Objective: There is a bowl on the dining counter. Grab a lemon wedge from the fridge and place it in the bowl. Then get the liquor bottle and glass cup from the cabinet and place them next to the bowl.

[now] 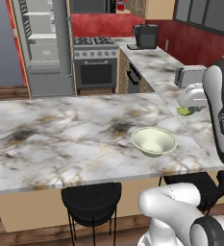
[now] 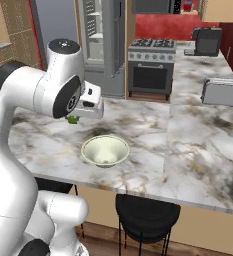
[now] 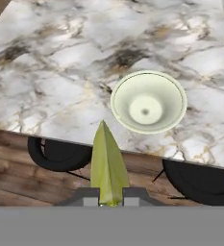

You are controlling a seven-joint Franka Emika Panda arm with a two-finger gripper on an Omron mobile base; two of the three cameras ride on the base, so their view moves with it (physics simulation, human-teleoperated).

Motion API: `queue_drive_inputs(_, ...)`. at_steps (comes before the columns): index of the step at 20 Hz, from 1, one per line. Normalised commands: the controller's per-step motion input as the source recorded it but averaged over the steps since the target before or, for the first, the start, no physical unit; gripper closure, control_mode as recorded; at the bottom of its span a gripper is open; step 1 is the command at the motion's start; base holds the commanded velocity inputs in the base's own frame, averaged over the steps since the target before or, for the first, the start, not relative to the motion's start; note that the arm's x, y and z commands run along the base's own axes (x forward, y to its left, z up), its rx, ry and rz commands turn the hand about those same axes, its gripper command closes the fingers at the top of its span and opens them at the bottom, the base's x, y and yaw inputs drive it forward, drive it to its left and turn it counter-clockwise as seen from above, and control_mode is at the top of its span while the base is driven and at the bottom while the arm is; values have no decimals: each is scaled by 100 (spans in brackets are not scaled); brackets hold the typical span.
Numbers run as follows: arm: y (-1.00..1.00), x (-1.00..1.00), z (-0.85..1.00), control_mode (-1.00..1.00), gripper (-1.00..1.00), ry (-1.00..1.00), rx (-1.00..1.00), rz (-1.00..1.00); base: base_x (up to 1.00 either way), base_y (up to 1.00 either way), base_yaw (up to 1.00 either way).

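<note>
- Lemon wedge (image 3: pixel 107 166) sits pinched between the gripper (image 3: pixel 109 196) fingertips, above the dining counter (image 1: pixel 60 134) edge, short of the bowl (image 3: pixel 148 102).
- Likely light, soft, slippery; a gentle pinch across its flat sides suits.

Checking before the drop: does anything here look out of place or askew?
The fridge door stands open at the back. Otherwise nothing odd: the bowl sits upright and empty on the dining counter, and the pincer holds the lemon wedge.

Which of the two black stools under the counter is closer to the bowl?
The stool partly hidden behind the robot's arm, almost below the bowl; the other stool stands further left along the dining counter.
</note>
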Motion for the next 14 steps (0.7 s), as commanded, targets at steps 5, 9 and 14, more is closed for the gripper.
queue_drive_inputs(5, 0, 10, -56, -100, 100, 29, -4, 5, 0, 0, 0)
queue_drive_inputs(9, 0, 14, -42, -100, 100, 9, -13, 5, 0, 0, 0)
queue_drive_inputs(14, 0, 2, -33, -100, 100, 0, -13, 3, 0, 0, 0)
